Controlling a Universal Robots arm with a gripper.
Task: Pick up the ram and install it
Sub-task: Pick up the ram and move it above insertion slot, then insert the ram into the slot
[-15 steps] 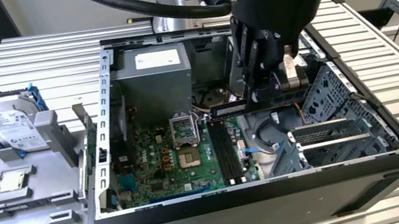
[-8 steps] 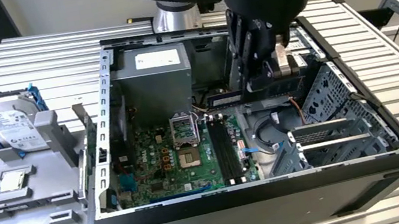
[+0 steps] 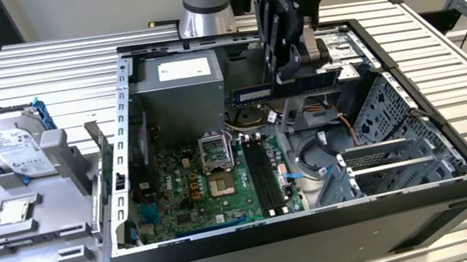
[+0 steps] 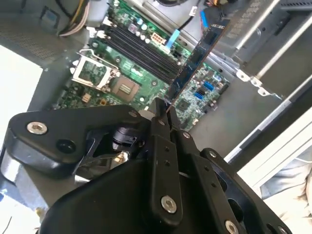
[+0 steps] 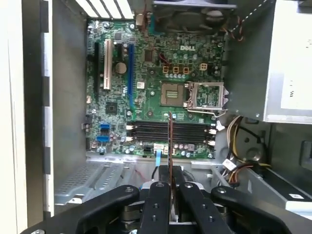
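Gripper point(image 5: 170, 168): pressed tight on the ram, pinching one long edge.
Ram point(image 3: 288, 87): up in the air, lying level, over the open computer case point(image 3: 307, 232).
Black memory slots point(image 5: 195, 130): on the green motherboard point(image 5: 146, 73), below the ram and apart from it.
Hard drive point(image 3: 16, 149): stands on the grey tray point(image 3: 32, 236), at the exterior view's left, outside the case.

An open computer case point(image 3: 281, 247) and a grey plastic tray point(image 3: 39, 243) are carried side by side on the slatted metal bench point(image 3: 52, 69).
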